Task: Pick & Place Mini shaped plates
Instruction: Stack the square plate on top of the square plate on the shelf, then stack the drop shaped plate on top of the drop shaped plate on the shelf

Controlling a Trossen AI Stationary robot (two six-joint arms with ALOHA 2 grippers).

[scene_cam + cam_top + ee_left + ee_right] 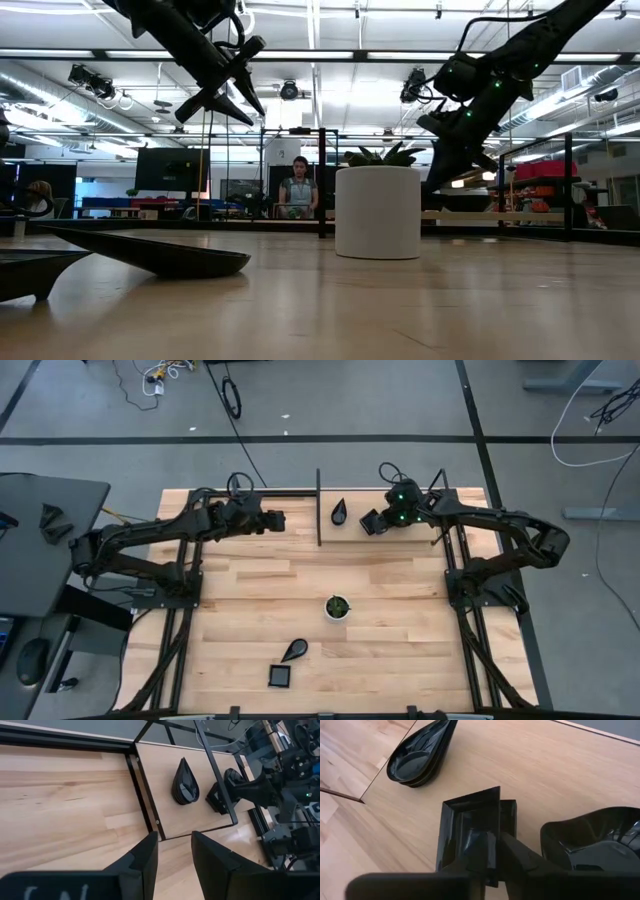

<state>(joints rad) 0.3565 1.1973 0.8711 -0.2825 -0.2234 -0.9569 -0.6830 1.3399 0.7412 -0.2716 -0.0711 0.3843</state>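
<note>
The left tool (272,520) hangs over the far part of the counter (400,660), just left of the upright divider (319,508). It is half open and nothing is held in it. Right of the divider, a teardrop stack (340,511) lies with its point toward the far edge. Next comes the square plate (470,827), directly under the right tool (499,837), which sits astride the plate's near rim. Whether that rim is gripped or released cannot be told. A leaf plate (590,840) lies just beside it. The coming move is judged to turn on this rim: the square plate is set square to the tool, so a straight lift would clear it.

Two loose plates (a teardrop (294,651) and a square (280,677)) are seen only from above and from counter height. They are well apart from both tools and slightly nearer the left arm's side. The rim contact is shown only by the right wrist view.
</note>
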